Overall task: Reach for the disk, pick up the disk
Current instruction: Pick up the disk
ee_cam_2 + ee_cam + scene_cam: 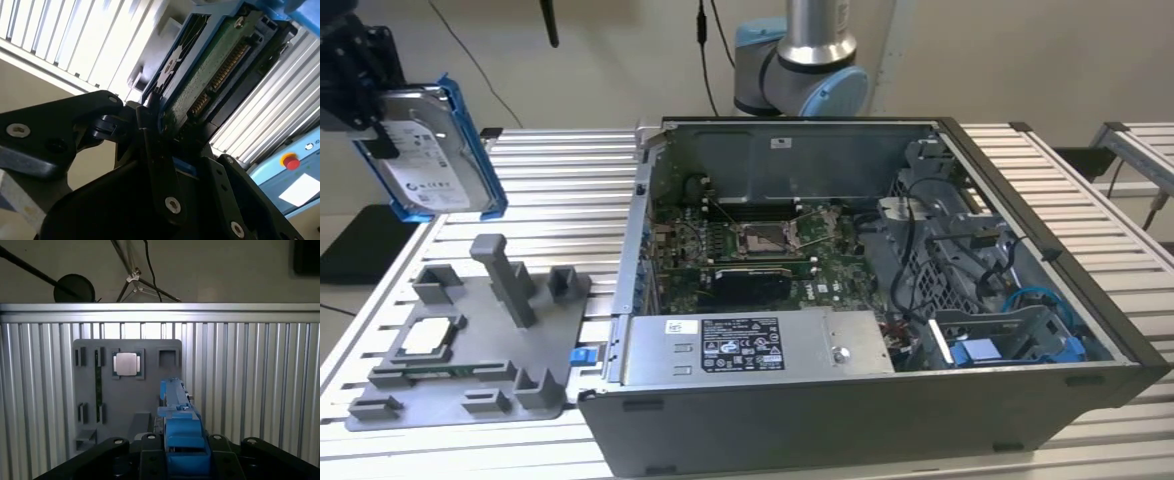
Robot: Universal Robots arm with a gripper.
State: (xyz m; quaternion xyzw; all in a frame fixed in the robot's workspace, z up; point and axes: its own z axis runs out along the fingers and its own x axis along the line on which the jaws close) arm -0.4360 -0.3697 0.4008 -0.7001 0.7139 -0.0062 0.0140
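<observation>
The disk [438, 150], a silver-grey hard drive with a white label in a blue plastic bracket, hangs on edge in the air at the exterior view's upper left, above the grey fixture plate [467, 345]. My black gripper [380, 125] is shut on it from the exterior view's left. In the second wrist view the disk [210, 75] shows its green circuit board and connector, clamped in the gripper [172, 135]. In the first wrist view the blue bracket edge of the disk [176, 405] rises from the gripper [182, 440], with the fixture plate [90, 390] far below.
The fixture plate carries an upright post [500, 275] and a square processor chip [430, 340]. An open computer case [1067, 330] with a grey power supply [747, 345] stands at the exterior view's right on the slatted aluminium table [560, 170]. The arm's base [801, 60] stands behind the case.
</observation>
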